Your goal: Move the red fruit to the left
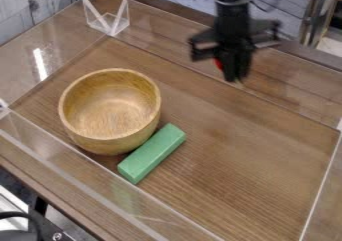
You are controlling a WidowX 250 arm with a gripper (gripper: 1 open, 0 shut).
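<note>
Gripper (pixel 235 70) hung clear of the wooden table (pixel 254 160), pointing almost straight down over the far part of the surface, a little right of the middle. Its dark fingers were drawn in so close that they read as one narrow tip. I could pick out just a bit of the red fruit, between the closed fingers; no red showed on the boards, in the wooden bowl (pixel 128 139) at the left, or beside the flat green block (pixel 151 152) lying just near and right of the bowl. My judgement was that the fruit sat pinched between those closed fingers, though I could see only a bit of it there. If so, the pick-up was done and the carry was under way. What remained was to bring the load further left, toward the open boards on the far side of the bowl, lower it, let go and pull away. Nothing had been set down at the left yet. A clear plastic wall (pixel 30 47) fenced the work area, and a small clear stand (pixel 106 18) stood at the far left. I saw no brand, label or readable writing on anything.
</note>
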